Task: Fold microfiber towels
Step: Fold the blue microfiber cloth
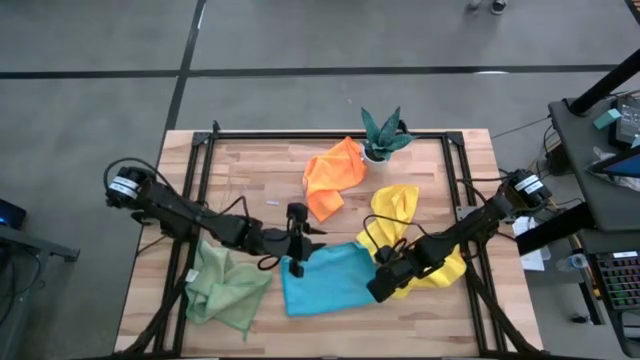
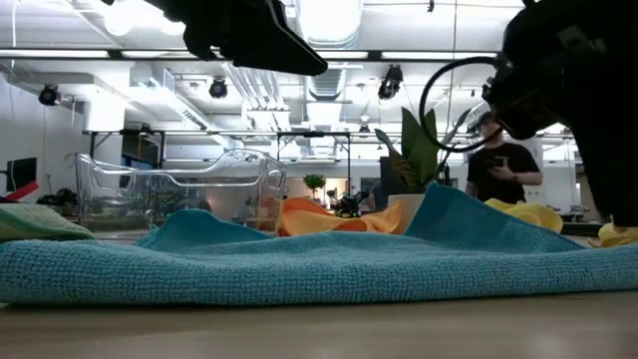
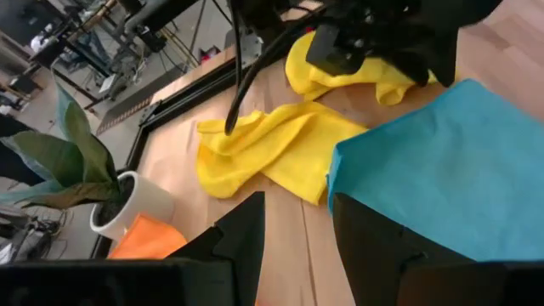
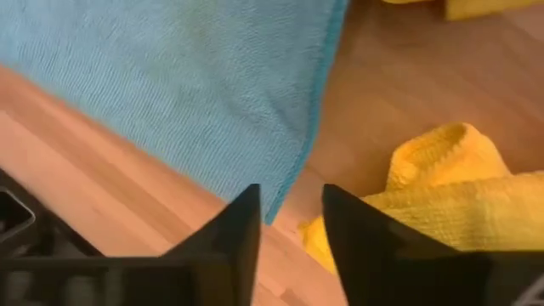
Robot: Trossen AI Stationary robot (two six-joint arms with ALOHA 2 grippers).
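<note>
Both pairs of jaws are standing a little apart with nothing between them. In the right wrist view the right gripper (image 4: pixel 289 223) is hovering over the right-hand edge of the blue towel (image 4: pixel 170 81), bare wood showing through the gap between its fingers and a yellow towel (image 4: pixel 459 183) lying just beside. In the left wrist view the left gripper (image 3: pixel 297 234) is hanging by the blue towel's other side, its fingers also parted over wood and empty.

In the high view the left gripper (image 1: pixel 296 243) is sitting at the blue towel's (image 1: pixel 328 278) upper-left corner, lower centre of the frame, and the right gripper (image 1: pixel 385 282) at its right edge. The blue towel is lying roughly flat, a lopsided rectangle rather than a neat packet; whether it is already doubled over I cannot tell.

Around it the rest are looking untouched. The green towel (image 1: pixel 226 284) is lying crumpled at lower left, the orange towel (image 1: pixel 333 176) bunched at upper centre beside the plant (image 1: pixel 381 137), and yellow cloth (image 1: pixel 394 208) is sprawling right of centre, part of it under the right arm. A tray (image 2: pixel 179 187) is showing only in the low view.

By my reading the job is barely begun: at most one towel is in hand, and four rumpled ones are waiting.
</note>
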